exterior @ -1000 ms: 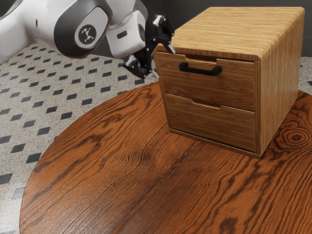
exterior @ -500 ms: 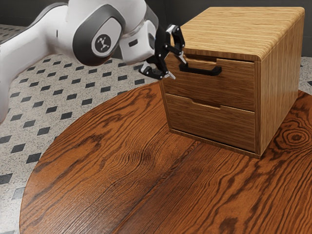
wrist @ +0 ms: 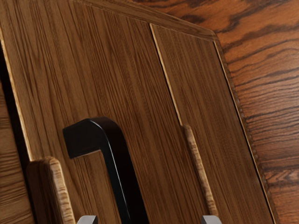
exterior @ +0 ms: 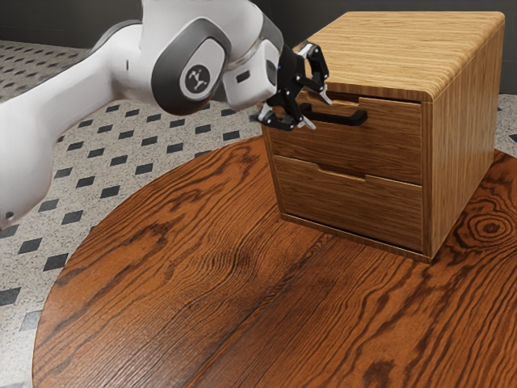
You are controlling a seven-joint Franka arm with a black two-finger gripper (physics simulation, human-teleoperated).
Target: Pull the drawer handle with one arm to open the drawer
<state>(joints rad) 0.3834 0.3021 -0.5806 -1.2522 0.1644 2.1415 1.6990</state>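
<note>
**Operator:** What is met first, working from the near edge inward?

**Technician:** The round wooden table [exterior: 202, 283] is met first. On its far right part a wooden cabinet [exterior: 460, 121] is stood, with two drawer fronts turned toward the exterior view's left.

**Operator:** Where is the part to be worked located?

**Technician:** The lower drawer [exterior: 347, 202] is passed over. Above it, the upper drawer [exterior: 388, 141] is fitted with a black handle [exterior: 339, 117], mounted across its front close to the top edge.

**Operator:** How is the claw set?

**Technician:** The gripper [exterior: 317, 111] is placed at the handle's end on the exterior view's left. Its jaws are spread. In the wrist view the fingertips [wrist: 88, 219] are seen well apart, with the handle [wrist: 117, 163] lying between them. Nothing is pinched.

**Operator:** What is done, and what is left?

**Technician:** The approach is judged complete. The upper drawer's front is seen in line with the lower one, so the drawer is judged shut. Closing on the handle and the whole pull outward are left to be done. Farther back, the white arm [exterior: 186, 73] is extended over the tiled floor [exterior: 105, 162].
</note>
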